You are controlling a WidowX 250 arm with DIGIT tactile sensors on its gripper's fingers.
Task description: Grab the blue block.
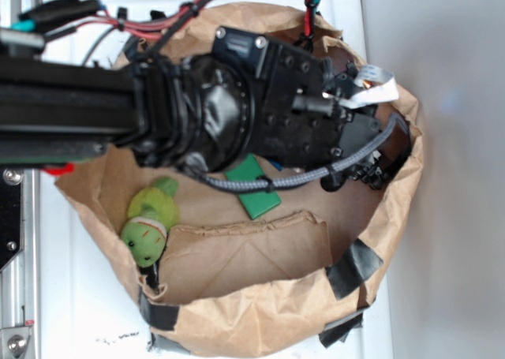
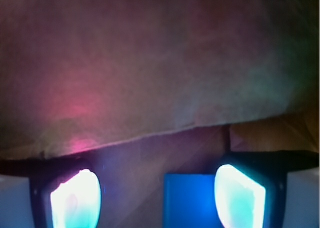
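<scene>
We see the blue block (image 2: 189,200) lying flat on the floor of the paper bag (image 1: 260,327), between the spread fingers of our released pincer (image 2: 157,200), nearer the right one; it looks stiff, light and smooth, so we'd pinch its side edges; no writing is legible

Crumpled matt brown paper bag (image 1: 260,319); smooth blue block (image 2: 189,200).
</scene>
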